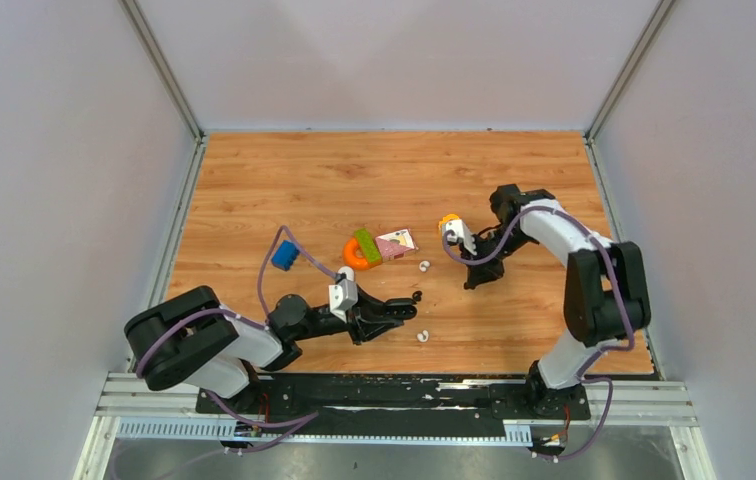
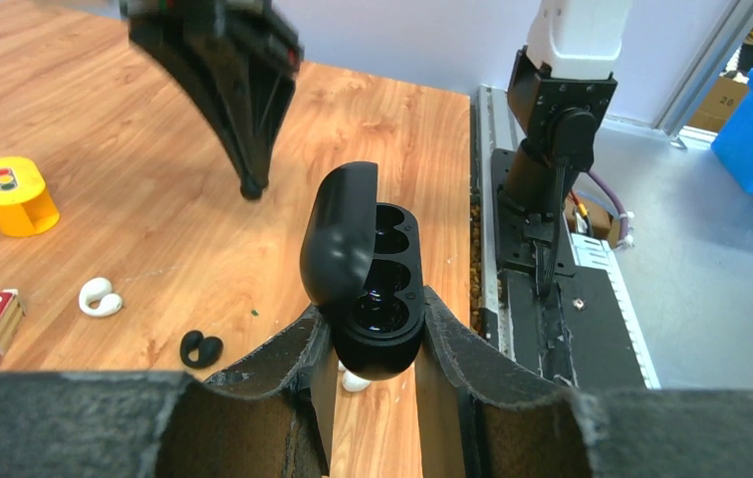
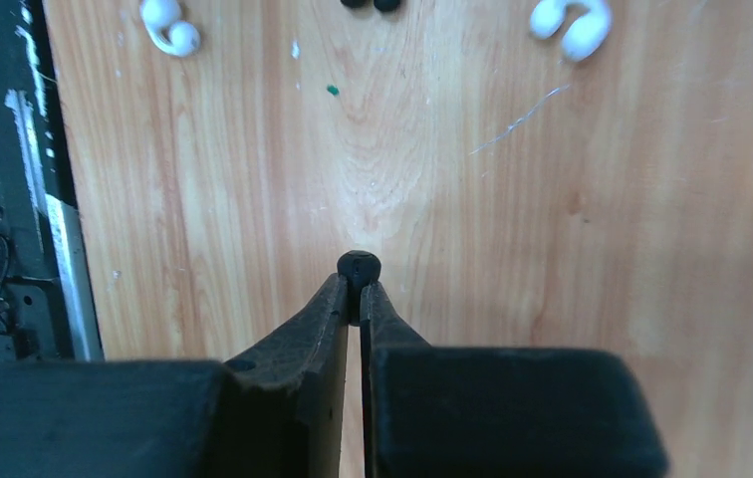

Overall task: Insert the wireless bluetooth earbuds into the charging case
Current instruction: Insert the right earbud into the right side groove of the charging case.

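Observation:
My left gripper is shut on an open black charging case, lid up, its two wells showing. My right gripper is shut on a tiny black earbud, held just above the wood right of the case; its tips show in the left wrist view. A second black earbud lies by the left fingers and shows in the left wrist view. One white earbud lies farther back, another nearer, clear of the case.
An orange ring, a green block and a patterned card box lie behind the left gripper. A blue block is at the left, a yellow toy by the right wrist. The black base rail runs along the near edge.

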